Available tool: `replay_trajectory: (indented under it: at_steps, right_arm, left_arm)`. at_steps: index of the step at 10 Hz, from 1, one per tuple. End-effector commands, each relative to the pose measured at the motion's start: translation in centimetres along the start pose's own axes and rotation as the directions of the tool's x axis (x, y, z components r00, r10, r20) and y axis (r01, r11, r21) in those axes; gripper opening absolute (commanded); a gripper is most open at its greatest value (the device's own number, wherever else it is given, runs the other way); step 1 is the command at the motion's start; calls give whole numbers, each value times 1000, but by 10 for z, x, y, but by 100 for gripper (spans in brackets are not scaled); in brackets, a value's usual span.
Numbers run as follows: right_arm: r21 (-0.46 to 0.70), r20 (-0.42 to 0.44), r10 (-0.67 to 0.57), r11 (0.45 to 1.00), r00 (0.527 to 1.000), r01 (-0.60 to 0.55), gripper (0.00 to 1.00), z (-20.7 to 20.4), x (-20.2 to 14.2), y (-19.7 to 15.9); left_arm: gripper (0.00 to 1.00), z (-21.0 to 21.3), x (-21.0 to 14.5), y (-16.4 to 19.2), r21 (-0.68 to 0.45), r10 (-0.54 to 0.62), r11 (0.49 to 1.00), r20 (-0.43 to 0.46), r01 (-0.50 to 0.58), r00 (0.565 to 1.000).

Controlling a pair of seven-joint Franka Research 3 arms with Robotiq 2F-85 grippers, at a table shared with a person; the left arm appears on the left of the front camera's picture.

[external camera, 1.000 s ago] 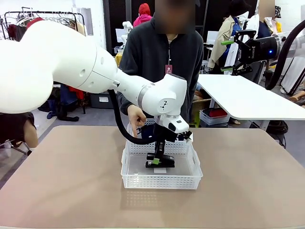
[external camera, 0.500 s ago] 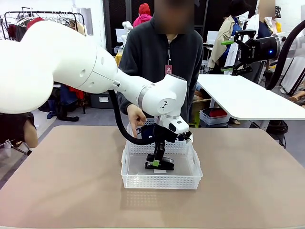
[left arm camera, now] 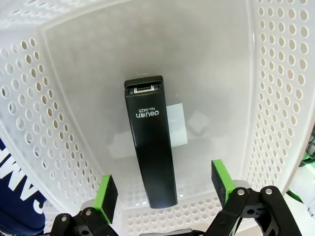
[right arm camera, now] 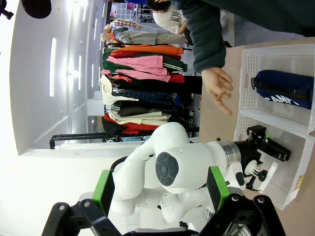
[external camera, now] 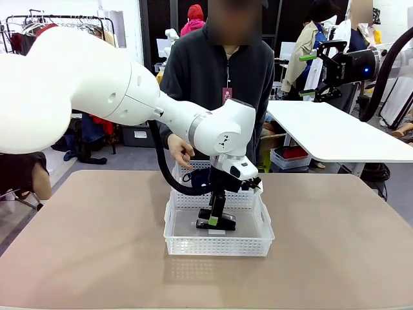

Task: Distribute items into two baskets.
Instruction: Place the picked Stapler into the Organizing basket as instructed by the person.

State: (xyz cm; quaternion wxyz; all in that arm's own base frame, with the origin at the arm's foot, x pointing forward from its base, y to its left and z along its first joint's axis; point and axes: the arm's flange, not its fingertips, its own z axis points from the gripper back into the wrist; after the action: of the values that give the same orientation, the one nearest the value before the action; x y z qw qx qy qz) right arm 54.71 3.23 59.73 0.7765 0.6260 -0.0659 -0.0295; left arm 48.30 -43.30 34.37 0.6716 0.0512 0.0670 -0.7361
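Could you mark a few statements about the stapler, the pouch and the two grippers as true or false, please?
1. The black stapler lies on the floor of the near basket. True.
2. The left gripper is clamped on the stapler. False: its jaws stand open on either side of it.
3. The navy pouch lies in the same basket as the stapler. False: it lies in the far basket.
4. The right gripper is open, raised off the table. True.

The stapler (left arm camera: 150,142) lies on the floor of the near basket (external camera: 218,245), with the left gripper (external camera: 215,218) directly above it; the pouch (right arm camera: 282,88) lies in the far basket (right arm camera: 248,78), touching behind the near one
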Motion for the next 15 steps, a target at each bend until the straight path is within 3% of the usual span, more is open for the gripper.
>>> replay_trajectory:
  at_steps: [1, 12, 14, 15]
  right_arm:
    - [4, -4, -5, 1000, 1000, 5, 100, 0, -2, 2]
    - [4, -4, -5, 1000, 1000, 5, 100, 0, -2, 2]
    - [4, -4, -5, 1000, 1000, 5, 100, 0, -2, 2]
    - [4, -4, -5, 1000, 1000, 5, 100, 0, -2, 2]
  left_arm:
    - [100, 6, -4, -8, 23, 13, 1000, -23, -12, 1000]
    - [100, 7, 1, -1, 7, 6, 1000, 3, -6, 1000]
    - [100, 40, -11, -19, -39, 100, 995, 147, -95, 984]
    - [100, 61, -39, -27, -49, 142, 989, 167, -136, 976]
